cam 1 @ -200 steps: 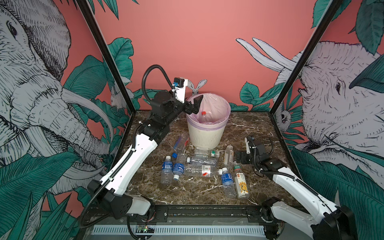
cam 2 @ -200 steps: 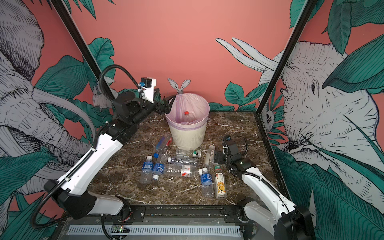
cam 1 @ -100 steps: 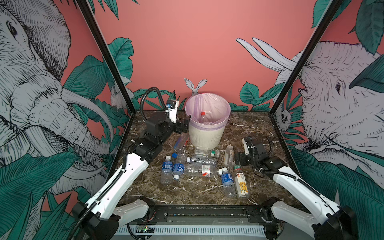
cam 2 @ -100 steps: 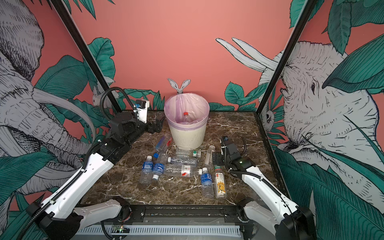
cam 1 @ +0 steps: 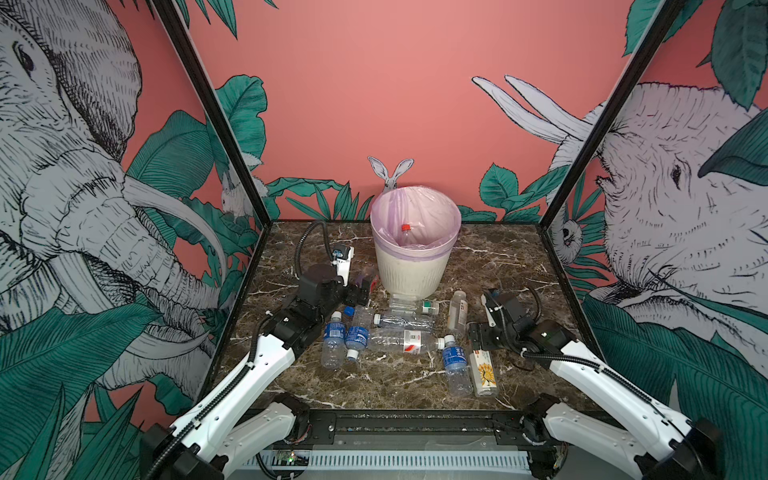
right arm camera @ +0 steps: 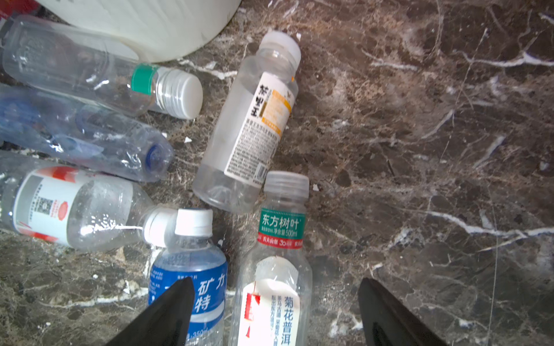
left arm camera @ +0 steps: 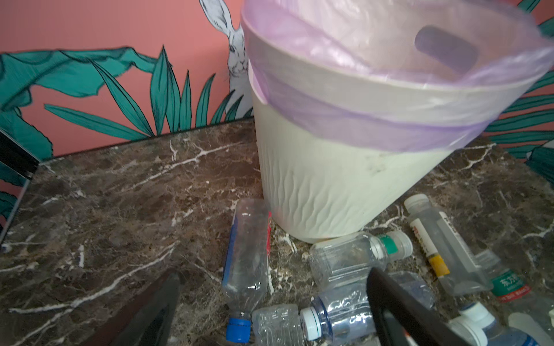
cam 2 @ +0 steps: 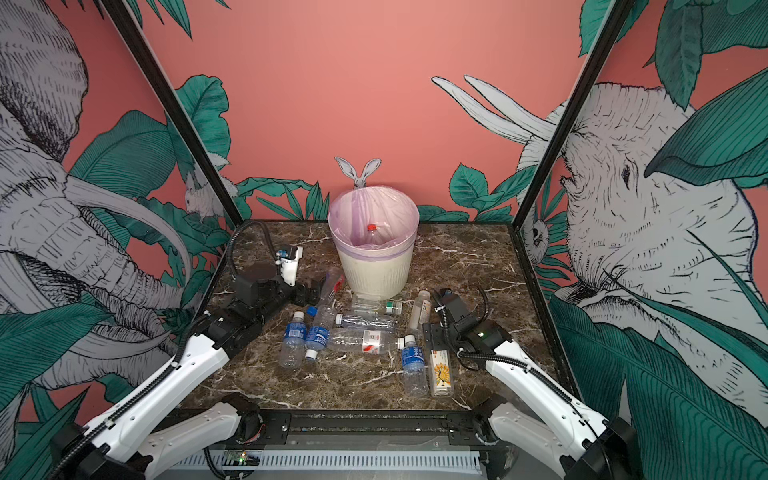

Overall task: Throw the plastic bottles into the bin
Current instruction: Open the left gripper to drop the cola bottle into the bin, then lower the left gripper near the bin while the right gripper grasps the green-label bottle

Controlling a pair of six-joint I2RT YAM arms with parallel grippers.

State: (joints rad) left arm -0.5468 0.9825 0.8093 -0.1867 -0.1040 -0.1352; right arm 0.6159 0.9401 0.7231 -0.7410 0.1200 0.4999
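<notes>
The bin (cam 1: 415, 266) (cam 2: 376, 270), cream with a lilac liner, stands at the back middle; a red-capped bottle (cam 1: 405, 228) (cam 2: 371, 227) lies inside it. Several plastic bottles lie on the marble in front of it. My left gripper (cam 1: 363, 289) (left arm camera: 272, 299) is open and empty, beside the bin's left, over a blue-capped bottle (left arm camera: 245, 263). Open as well, my right gripper (cam 1: 475, 337) (right arm camera: 275, 299) straddles a white-yellow-labelled bottle (right arm camera: 274, 287) (cam 1: 484, 372), without touching it. A blue-labelled bottle (right arm camera: 192, 269) lies next to that one.
Dark marble table (cam 1: 511, 266) is boxed in by printed walls on three sides with black corner posts (cam 1: 582, 158). A square green-banded bottle (right arm camera: 90, 75) and a tall orange-labelled bottle (right arm camera: 254, 125) lie against the bin's foot. A black rail (cam 1: 407, 424) runs along the front edge.
My left arm has come down from the bin's rim but is still well above the table beside the bin. The red-capped bottle still lies in the bin. The right gripper edged towards the bottles.
</notes>
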